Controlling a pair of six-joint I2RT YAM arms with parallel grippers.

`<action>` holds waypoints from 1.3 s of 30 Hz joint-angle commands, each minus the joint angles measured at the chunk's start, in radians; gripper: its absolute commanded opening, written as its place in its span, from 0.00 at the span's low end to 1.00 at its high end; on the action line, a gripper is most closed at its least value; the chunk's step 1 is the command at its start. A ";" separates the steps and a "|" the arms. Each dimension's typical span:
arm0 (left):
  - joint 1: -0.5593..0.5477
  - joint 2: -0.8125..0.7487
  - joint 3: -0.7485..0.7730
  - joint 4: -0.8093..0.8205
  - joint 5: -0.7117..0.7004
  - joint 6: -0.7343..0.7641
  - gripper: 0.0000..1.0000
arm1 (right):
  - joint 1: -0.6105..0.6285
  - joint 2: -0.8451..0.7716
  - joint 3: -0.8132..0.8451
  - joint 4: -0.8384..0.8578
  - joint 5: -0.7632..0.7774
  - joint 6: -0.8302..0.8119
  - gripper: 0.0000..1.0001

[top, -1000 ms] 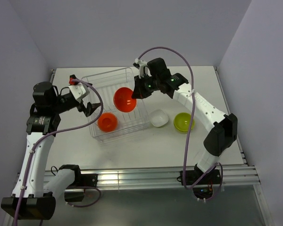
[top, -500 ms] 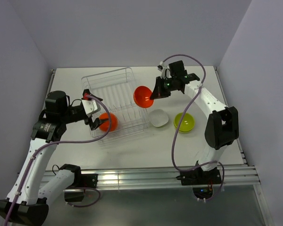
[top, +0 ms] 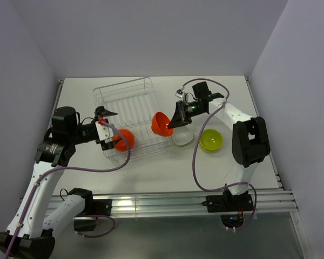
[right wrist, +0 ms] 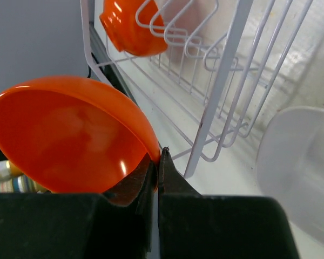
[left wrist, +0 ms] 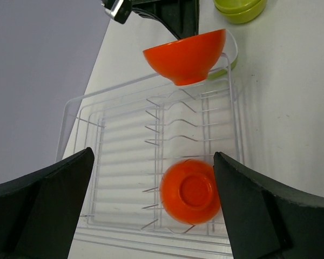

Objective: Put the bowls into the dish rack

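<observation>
Left fingers (left wrist: 259,210) spread wide, empty; one orange bowl (left wrist: 190,191) lies in the dish rack (left wrist: 124,135) just beyond them. Right fingers (right wrist: 175,183) pinch the rim of a second orange bowl (right wrist: 70,140), tilted at the rack's edge. This appears to be the loading step, and the next move probably calls for carrying the bowl over the wires.

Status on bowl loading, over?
Left claw open, near racked orange bowl. Right claw shut on second orange bowl, tilted at dish rack's right edge. On table: white bowl, green bowl. Nothing blocking.
</observation>
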State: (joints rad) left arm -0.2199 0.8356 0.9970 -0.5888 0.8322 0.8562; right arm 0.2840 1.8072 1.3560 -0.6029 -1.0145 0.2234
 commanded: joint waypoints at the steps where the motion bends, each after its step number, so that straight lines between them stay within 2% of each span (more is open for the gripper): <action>1: -0.007 0.031 0.034 -0.009 0.013 0.092 0.99 | 0.007 -0.039 -0.060 0.023 -0.094 -0.019 0.00; 6: -0.013 0.037 0.046 0.013 0.016 0.060 0.99 | 0.017 0.024 -0.109 0.078 -0.191 0.044 0.00; 13: -0.019 0.014 0.040 0.000 0.005 0.052 0.99 | 0.037 0.135 -0.095 0.057 -0.318 0.025 0.00; 27: -0.019 0.022 0.048 -0.017 0.002 0.070 0.99 | 0.129 0.202 -0.103 0.114 -0.377 0.053 0.00; 32: -0.019 0.019 0.043 -0.025 0.018 0.075 0.99 | 0.175 0.185 -0.095 0.111 -0.403 0.051 0.00; 36: -0.021 0.019 0.043 -0.025 0.024 0.095 0.99 | 0.181 0.111 -0.060 -0.003 -0.383 -0.030 0.00; 39: -0.021 0.028 0.048 -0.003 0.041 0.093 0.99 | 0.158 0.029 -0.076 0.003 -0.359 -0.038 0.00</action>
State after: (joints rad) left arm -0.2356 0.8612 1.0065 -0.6121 0.8341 0.9264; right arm 0.4511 1.9636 1.2579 -0.5610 -1.3746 0.2188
